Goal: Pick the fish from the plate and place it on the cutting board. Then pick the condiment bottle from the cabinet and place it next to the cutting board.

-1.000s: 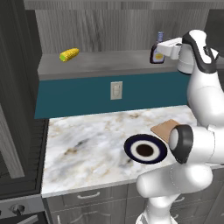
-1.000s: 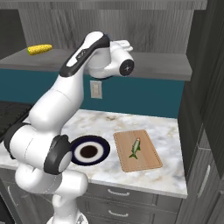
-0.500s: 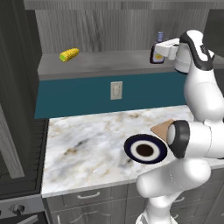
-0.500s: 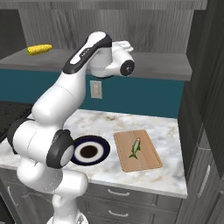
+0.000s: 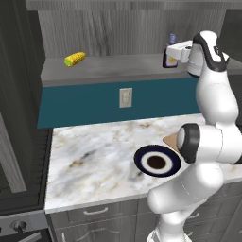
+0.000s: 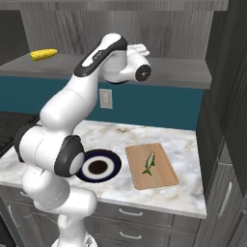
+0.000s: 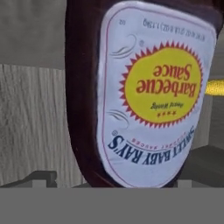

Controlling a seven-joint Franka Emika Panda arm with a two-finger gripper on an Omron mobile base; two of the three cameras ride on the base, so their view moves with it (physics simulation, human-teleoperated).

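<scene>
While the jaws stand wide, gripping nothing, the condiment bottle sits upright on the cabinet shelf right before them; a corn cob lies well apart

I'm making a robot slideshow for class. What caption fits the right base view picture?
Fish lies on the cutting board beside the plate while the arm reaches to the cabinet.

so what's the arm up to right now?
The fish already lies on the cutting board, and the plate is bare. The arm is reaching up to the cabinet shelf, with its open gripper right at the condiment bottle, which stands upright there. In the hand view the bottle's label looms very close. It isn't gripped yet. A corn cob sits farther along the shelf.
</scene>
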